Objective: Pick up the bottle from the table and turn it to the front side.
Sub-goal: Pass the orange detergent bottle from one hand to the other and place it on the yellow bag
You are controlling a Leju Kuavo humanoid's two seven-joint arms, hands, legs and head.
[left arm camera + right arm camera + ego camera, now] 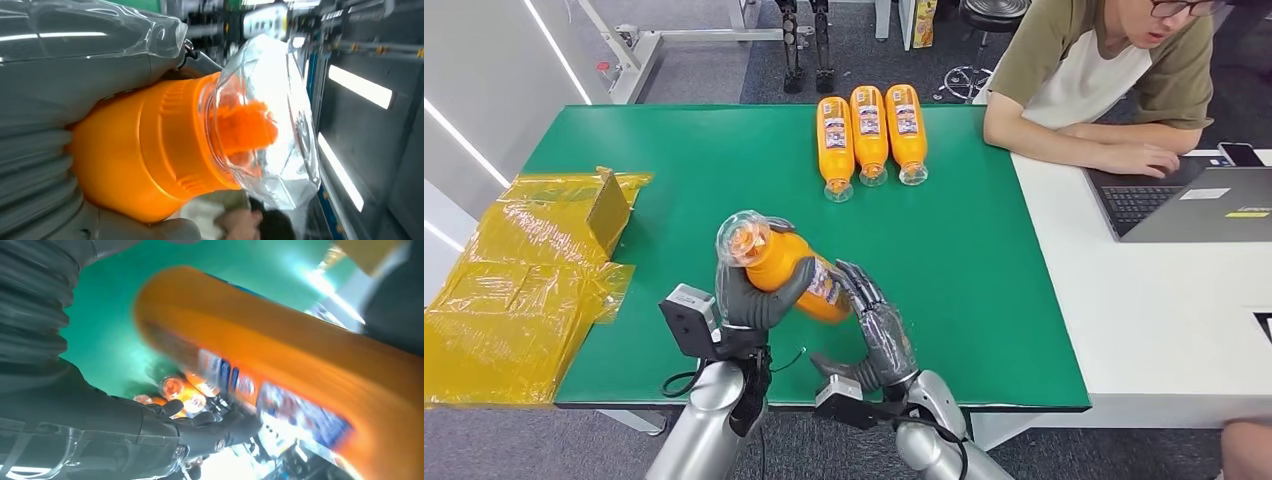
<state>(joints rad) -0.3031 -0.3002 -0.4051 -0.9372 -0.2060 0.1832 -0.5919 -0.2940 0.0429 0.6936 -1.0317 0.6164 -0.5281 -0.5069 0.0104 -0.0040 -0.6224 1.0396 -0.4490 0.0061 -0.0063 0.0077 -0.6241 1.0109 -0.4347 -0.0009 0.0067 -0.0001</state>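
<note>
Green table (pixel 984 260), seen from above, with three more bottles lying in a row at its far side. Bottle (pixel 794 270): lifted clear of the table, cap tilted up. Left hand (pixel 754 300) wraps its neck end; right hand (pixel 879 325) lies open-fingered against its base. Pick-up appears done; turning the label forward likely remains.

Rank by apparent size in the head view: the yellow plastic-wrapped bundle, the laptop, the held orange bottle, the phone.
1. yellow plastic-wrapped bundle
2. laptop, partly cut off by the frame edge
3. held orange bottle, partly hidden by the fingers, nearer the camera
4. phone
</note>
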